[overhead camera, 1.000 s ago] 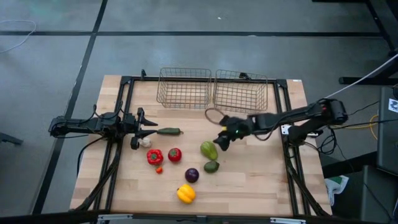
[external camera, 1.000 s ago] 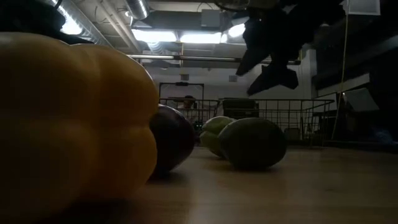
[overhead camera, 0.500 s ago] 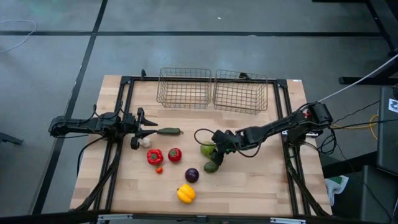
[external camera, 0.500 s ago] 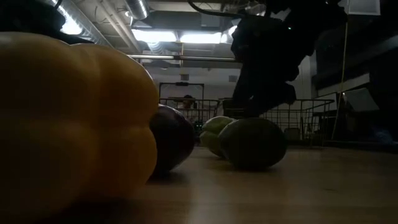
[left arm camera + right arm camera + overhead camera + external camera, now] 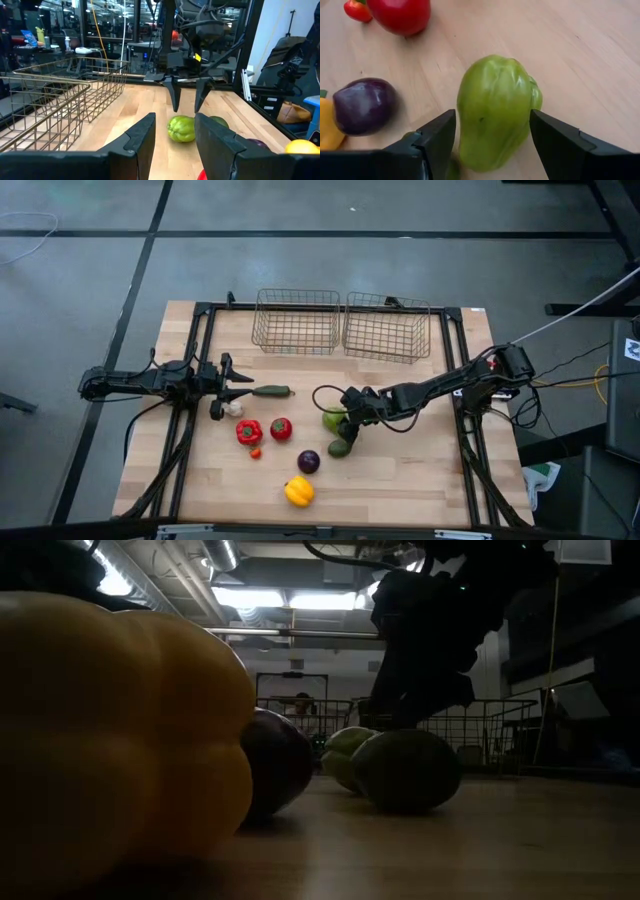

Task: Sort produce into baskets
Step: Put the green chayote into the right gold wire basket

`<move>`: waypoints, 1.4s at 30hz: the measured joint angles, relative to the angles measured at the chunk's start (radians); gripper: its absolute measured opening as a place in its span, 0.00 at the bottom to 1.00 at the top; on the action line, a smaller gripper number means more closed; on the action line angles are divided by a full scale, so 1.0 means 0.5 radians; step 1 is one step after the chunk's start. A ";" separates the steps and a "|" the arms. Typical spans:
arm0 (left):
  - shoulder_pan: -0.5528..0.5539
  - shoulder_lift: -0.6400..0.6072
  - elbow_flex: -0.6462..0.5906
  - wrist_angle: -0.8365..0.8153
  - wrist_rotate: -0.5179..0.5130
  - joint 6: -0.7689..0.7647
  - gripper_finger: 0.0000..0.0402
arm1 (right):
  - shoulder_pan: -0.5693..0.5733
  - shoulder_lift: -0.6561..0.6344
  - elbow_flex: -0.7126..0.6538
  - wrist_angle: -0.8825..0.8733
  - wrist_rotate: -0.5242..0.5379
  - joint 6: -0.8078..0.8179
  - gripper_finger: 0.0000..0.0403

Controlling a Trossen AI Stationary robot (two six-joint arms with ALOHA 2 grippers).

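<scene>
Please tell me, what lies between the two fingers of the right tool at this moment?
The light green pepper lies there, on the table, with the right tool open around it; the right wrist view shows this best.

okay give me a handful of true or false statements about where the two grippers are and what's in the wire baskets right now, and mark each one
1. The right gripper has its fingers open on either side of the light green pear-shaped fruit. True.
2. Both rectangular wire-grid baskets hold produce. False: nothing shows inside either.
3. The left gripper holds the red tomato. False: it holds nothing, and the tomato lies apart on the wooden table.
4. The round purple ball lies between the tomato and the yellow bell pepper. True.
</scene>
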 joint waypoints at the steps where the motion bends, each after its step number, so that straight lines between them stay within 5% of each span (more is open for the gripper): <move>1: 0.000 0.000 0.000 0.000 0.000 0.001 0.33 | 0.000 0.000 0.000 -0.001 0.000 0.000 0.63; 26: 0.000 0.000 -0.001 0.000 0.000 0.000 0.33 | -0.001 -0.001 -0.002 -0.035 -0.117 -0.022 0.64; 42: -0.001 0.000 0.000 0.000 0.001 0.000 0.33 | 0.002 0.049 -0.002 -0.095 -0.105 -0.022 0.91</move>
